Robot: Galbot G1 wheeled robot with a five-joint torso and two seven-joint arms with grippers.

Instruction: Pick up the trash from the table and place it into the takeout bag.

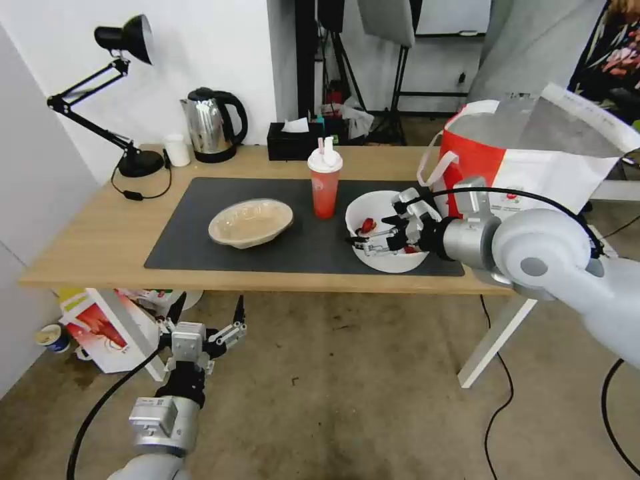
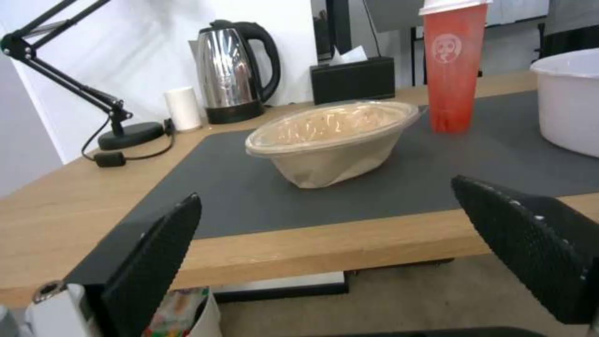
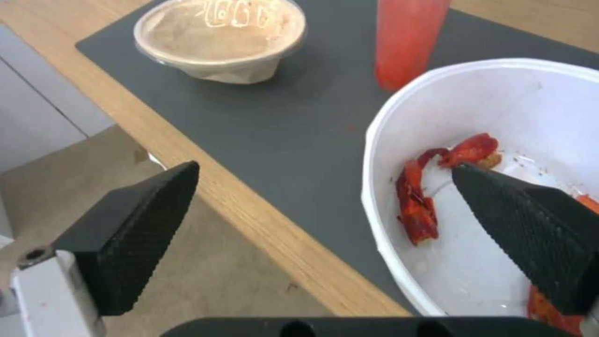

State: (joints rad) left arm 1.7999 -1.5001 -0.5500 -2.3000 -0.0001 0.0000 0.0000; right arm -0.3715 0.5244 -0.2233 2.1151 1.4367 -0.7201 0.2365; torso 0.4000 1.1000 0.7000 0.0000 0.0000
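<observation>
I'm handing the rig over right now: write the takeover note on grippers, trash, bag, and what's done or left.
Right gripper: open, straddling the near rim of the white bowl, one finger inside above the crayfish shells, nothing gripped.
Left gripper: open, parked low in front of the table.
Red cup and beige dish stand on the mat.
Takeout bag is open at the table's right end.
Done: nothing bagged. Left: all three pieces.

In the head view, the right gripper point(image 1: 360, 241) and its arm cover the right part of the white bowl point(image 1: 377, 208). The takeout bag point(image 1: 533, 160) runs past the frame's right edge, its base hidden behind the arm. At the top of the left wrist view, the red cup point(image 2: 452, 70) loses its lid to the frame's edge.
</observation>
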